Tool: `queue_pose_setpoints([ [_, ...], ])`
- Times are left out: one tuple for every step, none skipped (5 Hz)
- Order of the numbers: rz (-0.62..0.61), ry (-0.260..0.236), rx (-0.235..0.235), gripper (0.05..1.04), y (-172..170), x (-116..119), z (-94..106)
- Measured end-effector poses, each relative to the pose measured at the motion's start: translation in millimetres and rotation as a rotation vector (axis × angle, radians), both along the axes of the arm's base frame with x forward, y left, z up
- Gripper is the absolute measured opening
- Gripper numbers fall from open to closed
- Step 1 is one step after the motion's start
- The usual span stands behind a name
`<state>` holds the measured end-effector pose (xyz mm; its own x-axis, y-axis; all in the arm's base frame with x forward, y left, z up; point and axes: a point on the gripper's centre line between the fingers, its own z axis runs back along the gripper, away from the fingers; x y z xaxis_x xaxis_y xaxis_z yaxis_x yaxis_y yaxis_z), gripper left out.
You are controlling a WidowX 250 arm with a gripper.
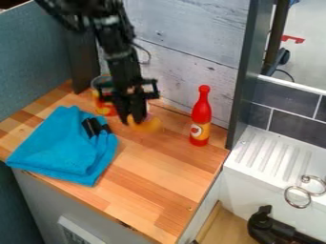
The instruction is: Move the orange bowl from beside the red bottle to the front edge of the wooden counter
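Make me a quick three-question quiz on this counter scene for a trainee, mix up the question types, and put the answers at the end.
1. Multiple choice: What colour is the cloth? (a) red (b) blue (c) white
2. True or false: The red bottle stands upright on the wooden counter.
3. Fill in the blank: The yellow-orange thing is at the lower end of the black ____.

Key: 1 b; 2 true; 3 pincer
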<state>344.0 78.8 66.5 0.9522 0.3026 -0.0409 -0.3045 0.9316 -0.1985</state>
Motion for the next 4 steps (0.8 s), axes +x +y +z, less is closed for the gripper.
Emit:
queue_pose_setpoints([
  [-0.041,0.044,0.045,0.242,-4.4,-41.6,27.4],
  [-0.091,0.154,0.035,0.239,-11.2,-79.1,28.4],
  [-0.257,0.206,-0.057,0.239,-41.1,-100.4,9.9],
  [-0.343,0.198,-0.099,0.239,-61.0,-102.2,-16.6],
])
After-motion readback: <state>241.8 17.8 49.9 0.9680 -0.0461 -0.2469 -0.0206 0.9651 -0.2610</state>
